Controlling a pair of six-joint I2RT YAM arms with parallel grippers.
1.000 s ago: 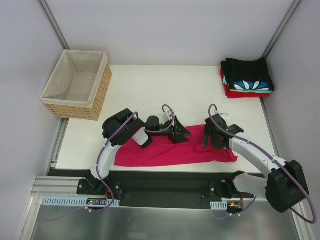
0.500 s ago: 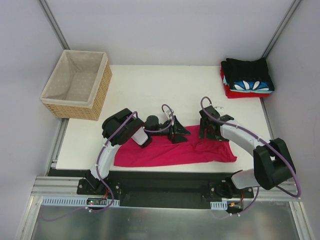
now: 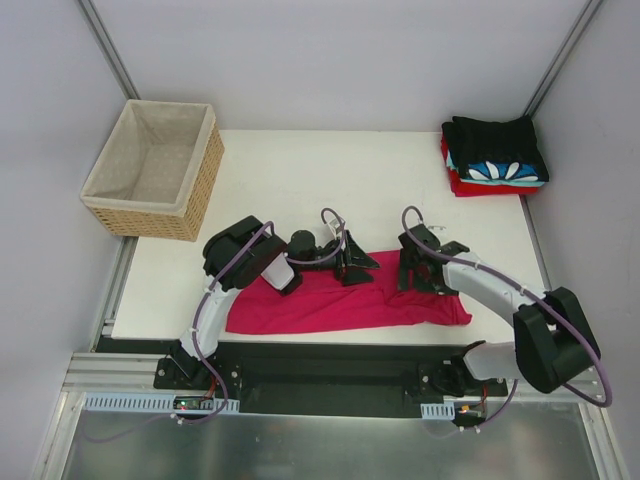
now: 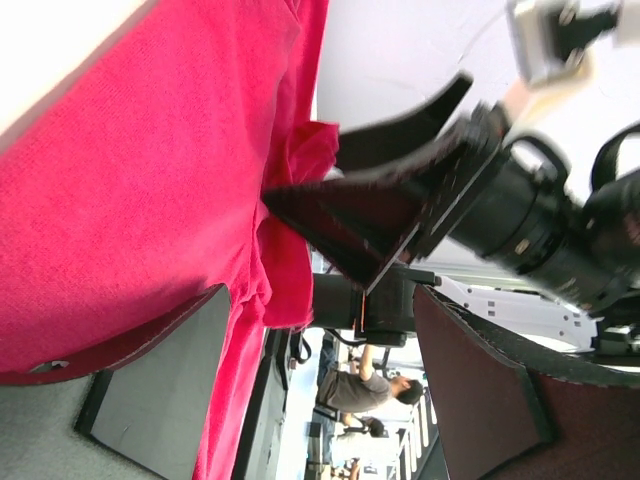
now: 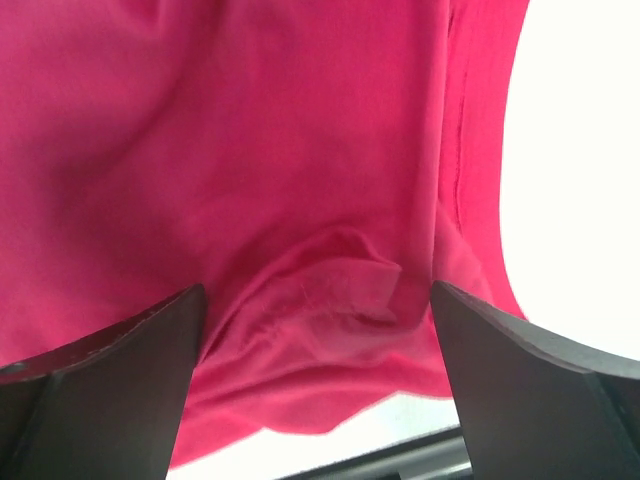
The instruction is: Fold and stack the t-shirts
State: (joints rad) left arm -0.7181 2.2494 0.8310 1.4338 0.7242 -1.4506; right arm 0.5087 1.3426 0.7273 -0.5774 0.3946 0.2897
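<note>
Right gripper [image 5: 315, 340], jaws wide apart, hangs over a bunched fold of the pink tee [image 3: 330, 305]. Left gripper [image 3: 357, 266], jaws also apart, sits at the tee's far edge. The folded stack [image 3: 497, 155] lies well beyond the tee. Probably the fold is starting, and next both must pinch cloth.

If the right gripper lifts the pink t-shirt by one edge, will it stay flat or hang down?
It would likely hang limp: the pink t-shirt bunches into soft wrinkles under the open right gripper. It looks thin, so it is probably light. A push would likely ruck it.
</note>
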